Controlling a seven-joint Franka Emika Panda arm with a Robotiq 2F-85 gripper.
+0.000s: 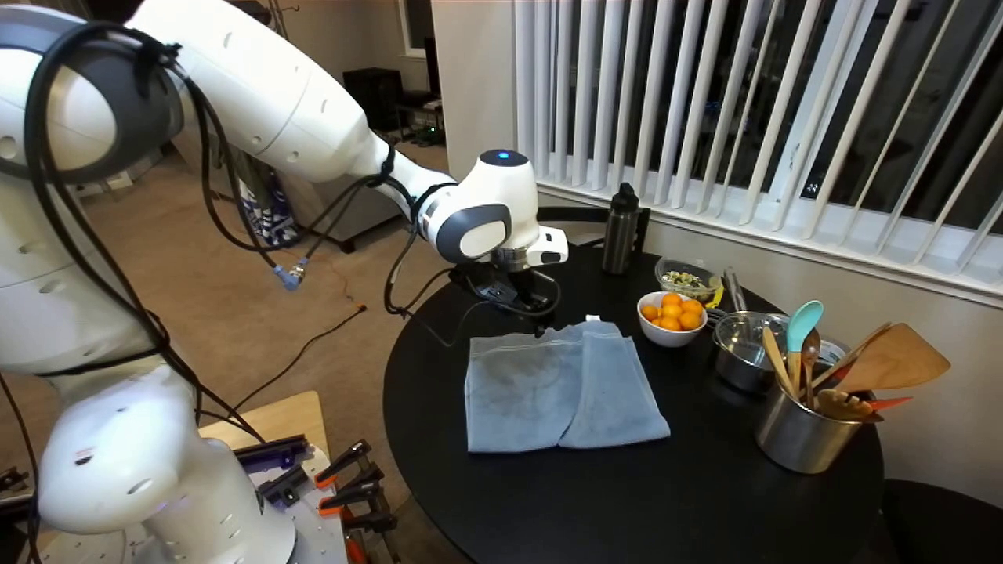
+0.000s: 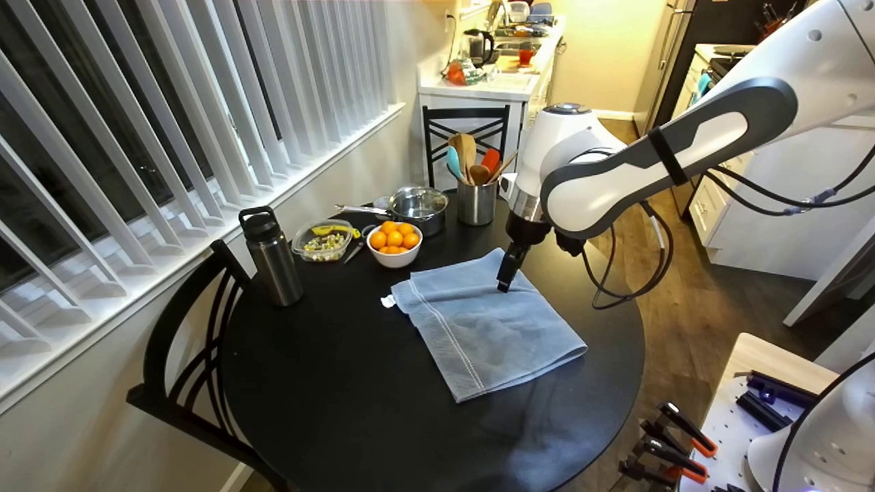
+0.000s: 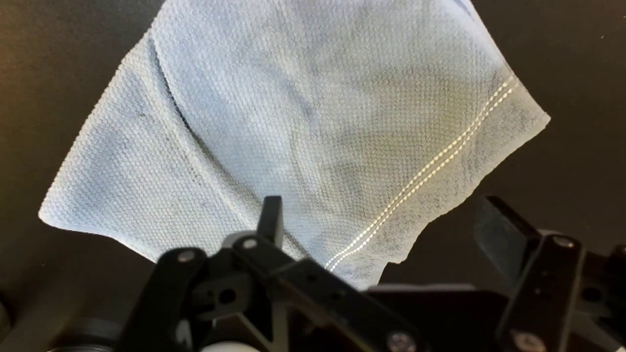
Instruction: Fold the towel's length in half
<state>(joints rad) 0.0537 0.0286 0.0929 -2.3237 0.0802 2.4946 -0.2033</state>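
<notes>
White vertical blinds (image 2: 342, 82) are hung all along one side, and the white arm (image 1: 258, 86) is stretched over the round black counter (image 1: 595, 501), with black cables (image 1: 36, 117) strapped to it and looped down near its end. A black chair (image 2: 156, 348) is parked by the counter on the blinds' side.

The towel (image 2: 492, 328) is laid out flat-ish around the middle of the counter, doubled over, with one long crease shown in the wrist view. The clutter is pretty much all lined up toward the blinds: a metal pot (image 1: 733, 372), a metal tin (image 1: 807, 446) stuffed with utensils (image 1: 897, 360), a silvery bottle (image 2: 273, 263), a clear tub (image 2: 325, 257) of greenish food (image 2: 327, 242), and a white bowl (image 2: 396, 260) of orange fruit (image 2: 394, 238). The bowl is set closest to the towel, just beside a corner with a gap.

The fingers (image 3: 270, 220) are spread wide over the towel's edge: cloth is seen behind one, the counter behind the other, and a bit of the towel is hidden by them. The tips aren't touching it. Littlest of all, a white tag (image 2: 388, 301) is seen poking out at a towel corner.
</notes>
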